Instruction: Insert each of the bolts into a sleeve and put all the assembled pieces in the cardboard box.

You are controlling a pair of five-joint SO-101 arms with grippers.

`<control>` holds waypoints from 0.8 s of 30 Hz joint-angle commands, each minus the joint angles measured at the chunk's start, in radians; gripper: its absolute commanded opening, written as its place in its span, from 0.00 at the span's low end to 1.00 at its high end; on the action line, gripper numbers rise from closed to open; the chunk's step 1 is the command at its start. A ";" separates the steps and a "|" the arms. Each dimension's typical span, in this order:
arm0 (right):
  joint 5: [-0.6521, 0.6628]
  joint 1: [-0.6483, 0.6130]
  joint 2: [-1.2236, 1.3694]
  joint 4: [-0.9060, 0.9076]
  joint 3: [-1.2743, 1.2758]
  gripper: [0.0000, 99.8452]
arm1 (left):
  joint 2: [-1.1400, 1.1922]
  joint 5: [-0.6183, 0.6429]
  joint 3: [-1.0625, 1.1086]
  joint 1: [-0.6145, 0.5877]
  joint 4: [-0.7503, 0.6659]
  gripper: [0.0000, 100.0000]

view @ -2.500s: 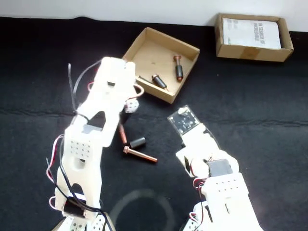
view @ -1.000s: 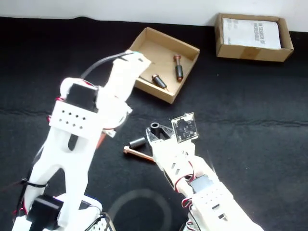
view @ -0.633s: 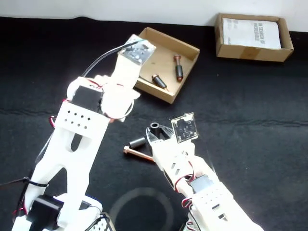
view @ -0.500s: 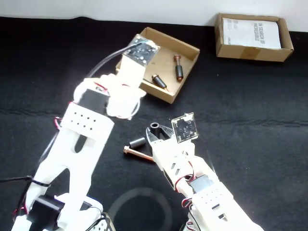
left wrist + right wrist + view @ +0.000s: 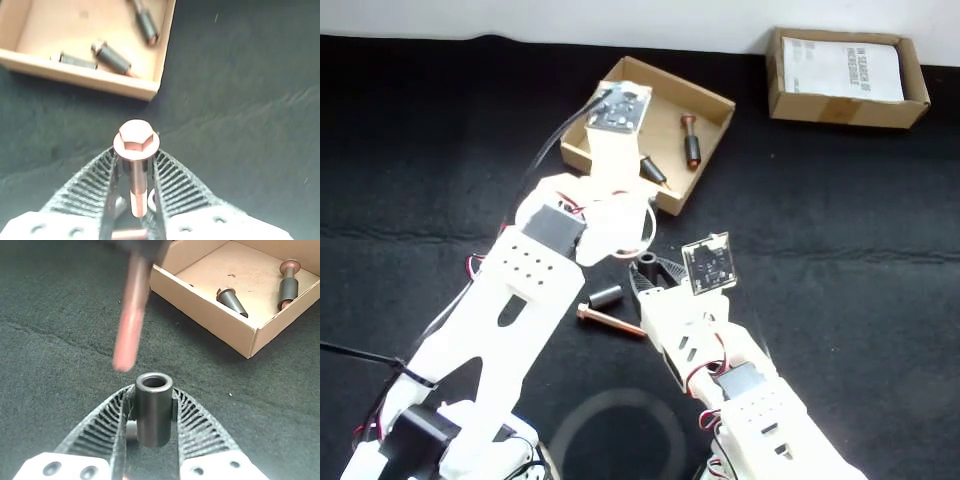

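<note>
Now the left arm has swung in from the table's left side, bringing its left gripper [image 5: 135, 165] next to the right one. Its fingers are pinched on a copper bolt [image 5: 136, 141], head toward the wrist camera and shank pointing down. The right gripper [image 5: 648, 280] has stayed near the middle of the table, clamped on a dark sleeve [image 5: 154, 415] held upright with its bore open. In the right wrist view, the bolt's tip hangs just above and beside that bore, not yet in it. This looks like the lining-up stage before insertion. Toward the table's far edge, the cardboard box [image 5: 200, 320] holds three assembled pieces [image 5: 112, 59]. A loose bolt [image 5: 612, 321] and a spare sleeve [image 5: 606, 296] lie on the table, so one more pair probably remains.
</note>
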 commanded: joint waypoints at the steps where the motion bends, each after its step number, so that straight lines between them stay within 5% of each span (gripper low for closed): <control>1: -0.014 0.012 -0.007 -0.039 -0.016 0.01 | -0.044 0.018 -0.007 0.005 -0.083 0.01; 24: -0.014 0.013 -0.001 -0.074 -0.015 0.01 | -0.054 0.095 0.079 -0.013 -0.175 0.01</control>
